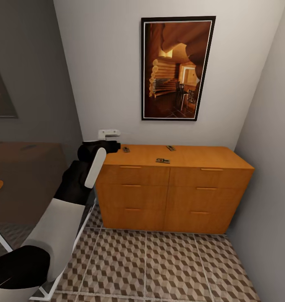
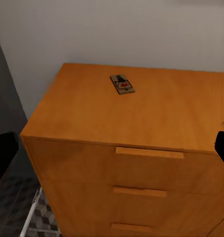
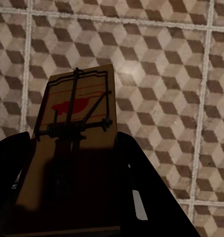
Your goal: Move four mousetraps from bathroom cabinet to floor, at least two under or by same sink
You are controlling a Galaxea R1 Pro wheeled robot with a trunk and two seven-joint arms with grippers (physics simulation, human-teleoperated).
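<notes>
Orange-brown wood cabinet [image 1: 172, 188] sits against the wall under a framed picture [image 1: 177, 68], and I take it as my landmark. I count 3 mousetraps on its flat top: one near the back left corner [image 1: 126, 149], one at the back near the middle [image 1: 170, 147], one nearer the front edge [image 1: 162, 160]. My left arm reaches to the cabinet's left end w/ the left hand [image 1: 111, 134] just above that corner; can't tell how wide its fingers stand. Left wrist cam looks down on the top w/ a trap [image 2: 122, 84] lying flat. Right hand [image 3: 74, 197] is clamped on the 4th mousetrap [image 3: 77, 116], dark fingers [image 3: 141, 187] on both sides, over the cube-pattern bathroom floor [image 3: 171, 64] tiles that run in front of the cabinet
</notes>
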